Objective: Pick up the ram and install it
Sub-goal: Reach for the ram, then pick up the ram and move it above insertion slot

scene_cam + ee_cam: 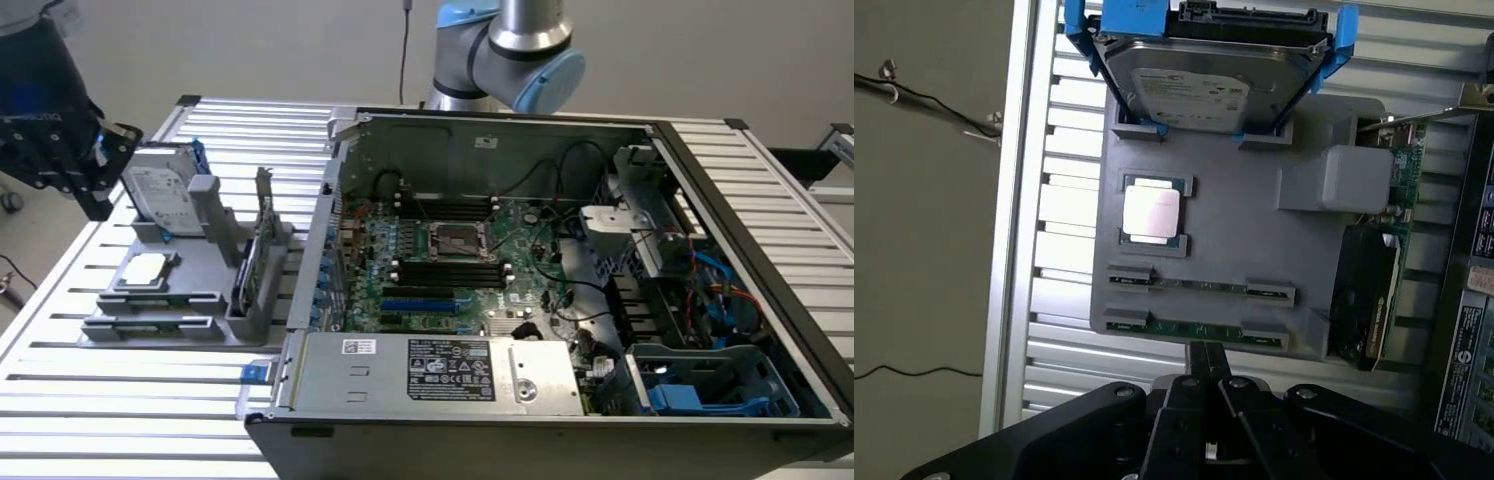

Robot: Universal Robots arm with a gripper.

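At the upper left of the exterior view the gripper (96, 200) hangs above the slatted bench (120, 420), just off the left edge of a grey holder (160, 328). In the wrist view its fingers (1206, 352) are pressed together with nothing between them, and their tips point straight at the ram (1194, 327). The ram lies on edge in the holder's nearest slot, with a second stick (1199, 285) in the slot just beyond it.

Further back on the holder, a square silver processor (144, 268) sits in its pocket. A hard drive (163, 190) with blue rails leans upright behind it, and an expansion card (260, 250) stands on the holder's right side.

The step in hand looks like the approach for the pick, and the ram has not been lifted. To do it well, the fingers would need to part and straddle the thin green edge near its middle, squarely across the stick. They should also keep clear of the second stick and the slot's end clips.

Further right, the open computer case (747, 200) fills the centre and right of the frame. The black slots (454, 272) on its motherboard (400, 250) lie well apart from the holder.
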